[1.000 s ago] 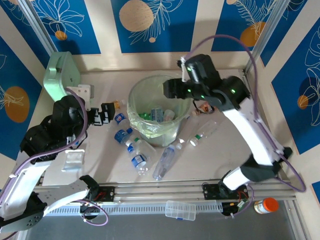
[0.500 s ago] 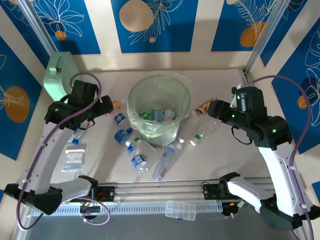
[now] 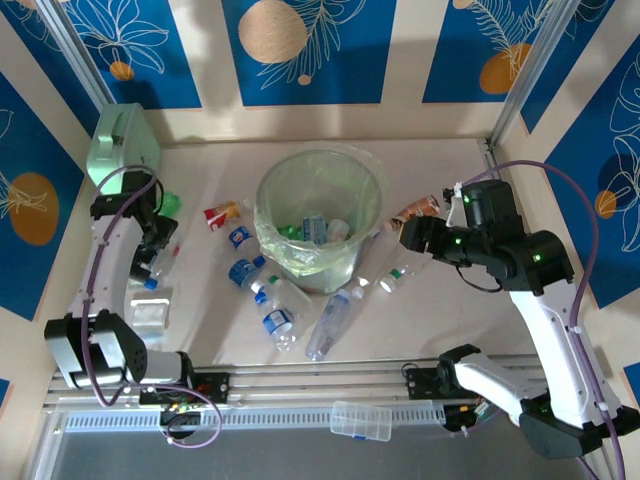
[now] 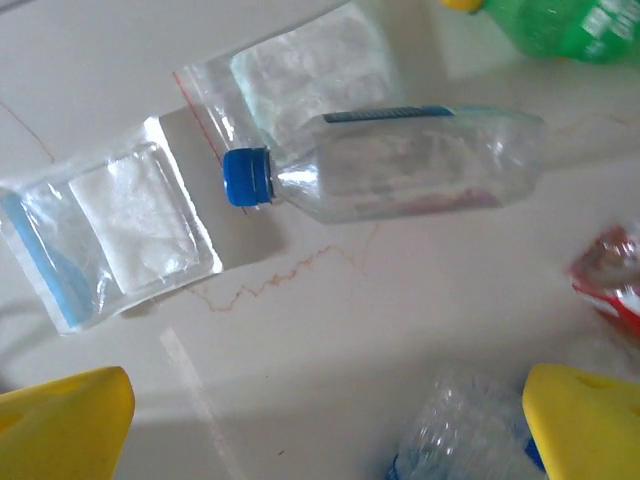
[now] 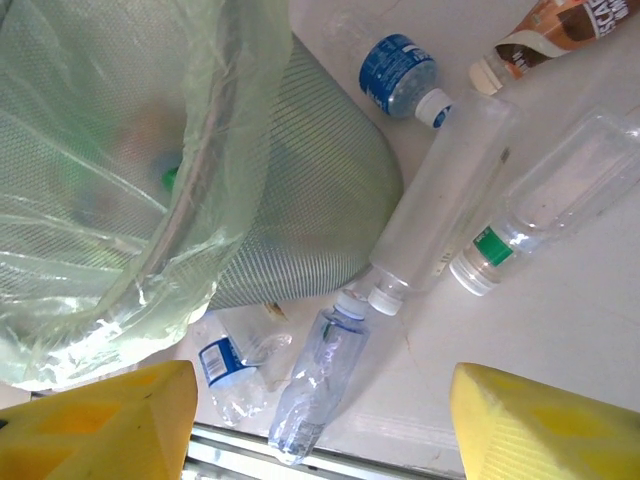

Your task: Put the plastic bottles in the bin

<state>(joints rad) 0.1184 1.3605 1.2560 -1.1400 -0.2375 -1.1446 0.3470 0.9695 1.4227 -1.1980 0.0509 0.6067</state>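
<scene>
Left gripper (image 4: pixel 330 392) spread wide, blue-capped bottle (image 4: pixel 400 165) lying ahead of it; right gripper (image 5: pixel 325 385) spread, bin (image 5: pixel 300 200) ahead-left, clear bottles (image 5: pixel 440 200) ahead.

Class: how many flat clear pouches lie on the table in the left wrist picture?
2: one pouch left of the blue-capped bottle, the other pouch partly under its neck. Others may lie out of frame.

We hold our left end effector (image 4: pixel 330 420) low, jaws spread wide, gripping nothing; our right end effector (image 5: pixel 320 420) hovers, jaws likewise apart.
</scene>
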